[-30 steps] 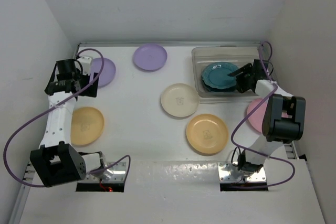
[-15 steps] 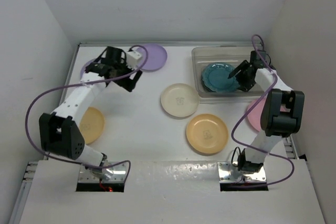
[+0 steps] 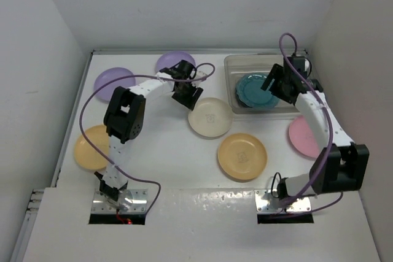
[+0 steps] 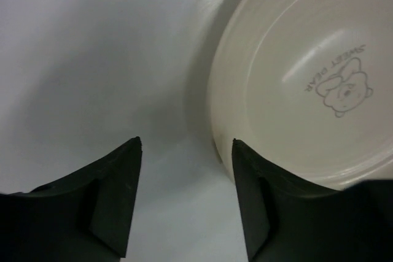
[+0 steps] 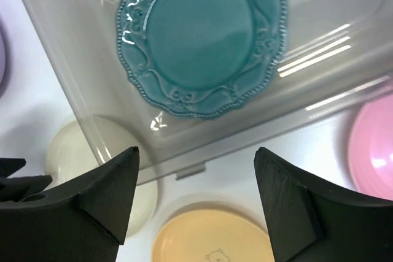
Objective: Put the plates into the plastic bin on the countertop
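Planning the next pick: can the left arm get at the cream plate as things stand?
Likely yes: the open left gripper hangs at the rim of the cream plate, nothing between.

You have a teal plate [image 5: 202, 41] with a wet-looking gloss and raised relief along its rim. The clear bin [image 5: 344, 59] around it is smooth plastic whose walls throw bright streaks of glare. The cream plate [image 4: 307, 78] under your left wrist camera is smooth, with a soft satin sheen, while the white tabletop [image 4: 92, 59] beside it looks matt and even. The jaws of your left gripper [image 4: 186, 145] are matt black, and the mount plates [image 3: 138, 199] are mottled, shiny metal.
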